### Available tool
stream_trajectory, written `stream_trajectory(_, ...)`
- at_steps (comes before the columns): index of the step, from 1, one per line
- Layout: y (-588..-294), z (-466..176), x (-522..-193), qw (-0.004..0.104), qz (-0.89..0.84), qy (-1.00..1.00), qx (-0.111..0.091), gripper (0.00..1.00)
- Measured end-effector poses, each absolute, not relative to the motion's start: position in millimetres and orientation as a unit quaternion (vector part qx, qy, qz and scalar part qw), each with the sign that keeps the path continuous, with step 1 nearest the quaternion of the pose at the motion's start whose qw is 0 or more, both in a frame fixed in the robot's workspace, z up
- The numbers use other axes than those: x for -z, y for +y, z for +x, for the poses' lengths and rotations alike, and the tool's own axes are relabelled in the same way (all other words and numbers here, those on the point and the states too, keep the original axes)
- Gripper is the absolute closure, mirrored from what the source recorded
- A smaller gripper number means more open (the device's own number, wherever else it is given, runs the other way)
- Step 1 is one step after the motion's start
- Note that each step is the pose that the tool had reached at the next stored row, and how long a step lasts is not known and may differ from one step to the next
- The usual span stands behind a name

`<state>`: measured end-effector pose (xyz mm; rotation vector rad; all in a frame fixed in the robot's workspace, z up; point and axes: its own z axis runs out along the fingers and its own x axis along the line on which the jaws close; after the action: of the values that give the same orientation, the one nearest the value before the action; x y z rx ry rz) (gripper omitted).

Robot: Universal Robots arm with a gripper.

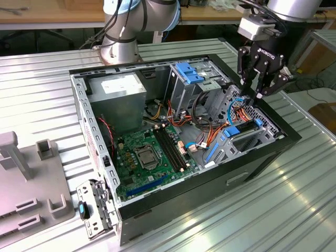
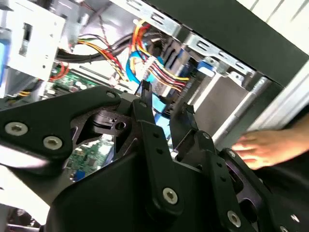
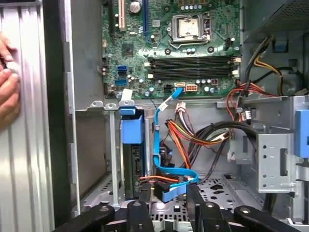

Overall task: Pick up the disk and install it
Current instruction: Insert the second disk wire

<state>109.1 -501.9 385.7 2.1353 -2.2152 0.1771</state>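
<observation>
The disk [image 1: 242, 129], a dark drive edged by a blue carrier rail, sits in the metal bay at the open computer case's corner on the exterior view's right. In the first wrist view the disk's blue carrier [image 3: 131, 129] stands in the bay slot beside the case wall. My gripper [image 1: 259, 96] hangs above that bay, just over the cables. Its fingers stand open with a gap in both wrist views [image 2: 164, 104] [image 3: 166, 200]. A blue flat cable [image 3: 169, 186] lies under the gap; nothing is clamped.
A person's hand [image 3: 7, 82] [image 2: 260, 147] rests on the table outside the case wall. Inside the case are the green motherboard [image 1: 147, 157], a grey box with a white label [image 1: 116, 89], a blue-latched drive cage [image 1: 190, 72] and orange and red wires [image 3: 193, 140]. Grey fixtures [image 1: 26, 184] stand at the exterior view's left.
</observation>
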Motion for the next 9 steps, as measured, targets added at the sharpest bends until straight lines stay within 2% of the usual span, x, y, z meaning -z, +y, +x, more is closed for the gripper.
stream_trajectory(1,-500.9,109.1,-385.3,0.034,0.692,-0.718,-0.062,0.58)
stream_trajectory(3,-500.1,109.2,-384.9,0.038,0.692,-0.718,-0.066,0.73)
stream_trajectory(9,-499.5,109.6,-384.9,0.040,0.692,-0.718,-0.066,0.73)
